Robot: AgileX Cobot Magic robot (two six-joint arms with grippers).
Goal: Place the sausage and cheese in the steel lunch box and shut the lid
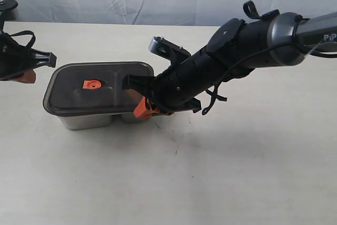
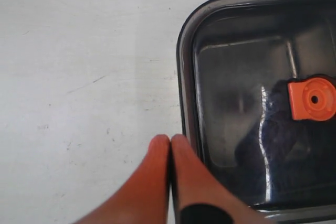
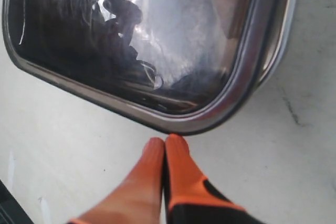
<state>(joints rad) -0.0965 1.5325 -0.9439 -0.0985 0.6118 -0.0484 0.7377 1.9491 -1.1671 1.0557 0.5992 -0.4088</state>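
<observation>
Lid [image 1: 97,85] lies over the box [image 1: 87,121] on the desk [image 1: 237,172]; sausage and cheese can't be made out through it. Right gripper [image 3: 165,142], pressed together, is at the lid's right end. Pushing down evenly along the rim should seat it. Left gripper [image 2: 169,140], likewise pressed together, hangs beside the left end. Wrist views show the tips plainly; only the exterior and right wrist views show the steel walls.

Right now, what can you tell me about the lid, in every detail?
The lid is a dark, translucent rounded rectangle, plastic by its look, with a small orange valve near its centre. It lies flat on top of the steel lunch box, covering it. The right hand, shut, sits just outside one corner of its rim; whether it touches is unclear.
</observation>
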